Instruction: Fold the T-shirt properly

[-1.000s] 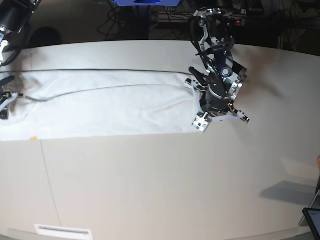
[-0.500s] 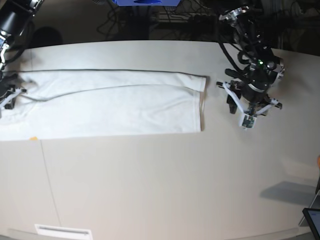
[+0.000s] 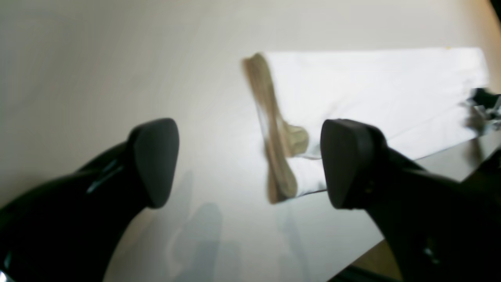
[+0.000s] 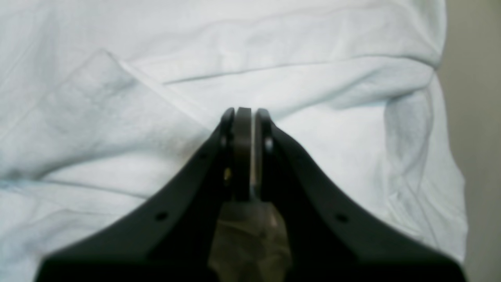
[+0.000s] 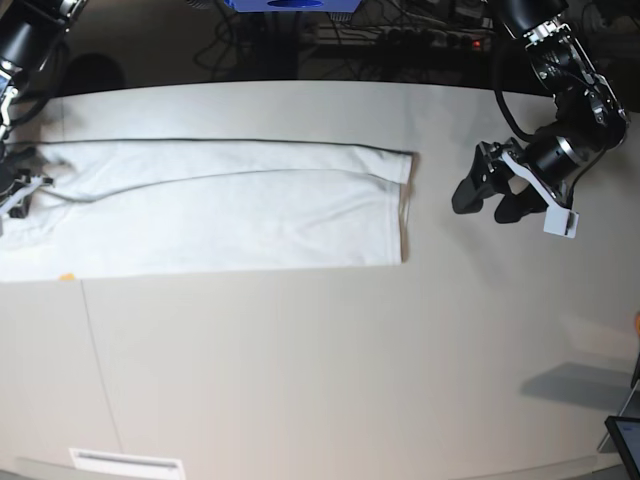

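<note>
Left claw (image 5: 487, 195) is hanging spread wide above the bench (image 5: 320, 370), empty, at 3 o'clock of the T-shirt (image 5: 220, 205). My right claw (image 4: 245, 117) is staying pressed together over the shirt's 9 o'clock end.

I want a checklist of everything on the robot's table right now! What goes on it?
Surface: pale table, mostly bare, with a thin seam line on its left part.
Job's things: white T-shirt folded into a long flat strip, lying across the table's left half.
Clutter: small orange speck at the strip's near left edge; grey flat item and a dark corner at the far right edge.
Grippers: left gripper jaws wide apart, above bare table, clear of the shirt. Right gripper jaws shut, over the shirt's end.
Cables: dark cables behind the table.
Surroundings: dark, cluttered background.
</note>
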Tool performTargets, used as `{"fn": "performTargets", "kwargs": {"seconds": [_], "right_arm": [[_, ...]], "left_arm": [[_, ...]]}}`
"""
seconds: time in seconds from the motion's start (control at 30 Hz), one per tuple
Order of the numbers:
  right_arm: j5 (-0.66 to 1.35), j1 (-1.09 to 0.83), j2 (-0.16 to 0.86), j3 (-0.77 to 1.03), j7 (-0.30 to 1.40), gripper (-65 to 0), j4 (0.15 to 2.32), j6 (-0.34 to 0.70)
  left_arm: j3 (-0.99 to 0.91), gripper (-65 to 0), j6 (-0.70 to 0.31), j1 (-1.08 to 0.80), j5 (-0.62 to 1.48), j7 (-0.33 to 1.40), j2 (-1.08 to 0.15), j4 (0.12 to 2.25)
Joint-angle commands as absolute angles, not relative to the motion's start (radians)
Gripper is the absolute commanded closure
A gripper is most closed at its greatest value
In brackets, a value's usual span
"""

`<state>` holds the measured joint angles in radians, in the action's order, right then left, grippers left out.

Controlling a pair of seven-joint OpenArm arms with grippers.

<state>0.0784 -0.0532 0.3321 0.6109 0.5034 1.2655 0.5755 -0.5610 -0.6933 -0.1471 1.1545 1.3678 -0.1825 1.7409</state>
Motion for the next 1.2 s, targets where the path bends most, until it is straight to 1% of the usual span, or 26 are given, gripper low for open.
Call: {"fn": "performTargets", "kwargs": {"seconds": [0.0, 0.3, 0.37, 0.6, 0.73, 1.0, 1.17], "right_arm": [[0.077, -0.048, 0.352, 0.615, 0.501, -4.1, 1.276, 0.576], [0.077, -0.05, 0.352, 0.615, 0.501, -4.1, 1.276, 0.576], [0.077, -0.051, 0.352, 0.615, 0.501, -4.1, 1.276, 0.576], [0.077, -0.051, 0.352, 0.615, 0.501, -4.1, 1.276, 0.576], [0.077, -0.051, 0.352, 0.615, 0.501, -4.1, 1.276, 0.576], [0.077, -0.051, 0.352, 0.615, 0.501, -4.1, 1.276, 0.576], [0.077, -0.051, 0.352, 0.615, 0.501, -4.1, 1.276, 0.576]], "left_arm": [[-0.564, -55.3, -0.698, -0.139, 1.173, 1.354, -0.193, 1.741], [-0.42, -54.9, -0.698, -0.124, 1.141, 1.345, -0.177, 1.627], [-0.42, -54.9, -0.698, -0.102, 1.106, 1.345, -0.147, 1.607], [-0.42, -54.9, -0.698, -0.059, 1.05, 1.345, -0.105, 1.549], [-0.417, -54.9, -0.698, -0.021, 0.974, 1.345, -0.068, 1.511], [-0.415, -54.9, -0.698, 0.007, 0.901, 1.349, 0.002, 1.506], [-0.39, -54.8, -0.698, 0.028, 0.877, 1.346, 0.012, 1.5]]}}
